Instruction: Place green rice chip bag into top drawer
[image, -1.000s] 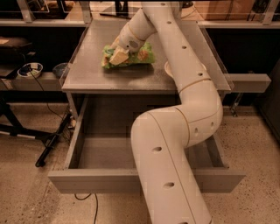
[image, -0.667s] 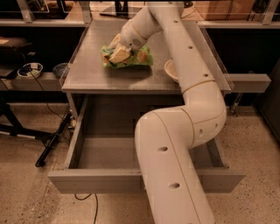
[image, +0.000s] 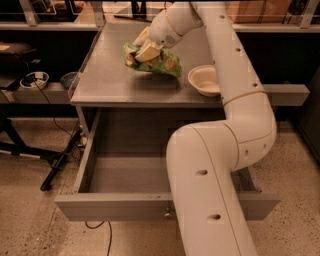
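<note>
The green rice chip bag (image: 161, 63) hangs crumpled in my gripper (image: 141, 52), lifted a little above the grey tabletop (image: 110, 82) at its middle back. The gripper is shut on the bag's upper left part. The top drawer (image: 125, 170) stands pulled open below the tabletop, its grey inside bare as far as it shows, its front panel (image: 115, 206) nearest the camera. My white arm covers the drawer's right half.
A white round bowl (image: 206, 80) sits on the tabletop right of the bag. A low shelf at left holds a small bowl with cables (image: 34, 79). A black stand leg (image: 57, 161) and a cable lie on the floor left of the drawer.
The gripper has lifted the bag off the tabletop and carried it slightly right. My arm has shifted, so the white bowl shows in full.
</note>
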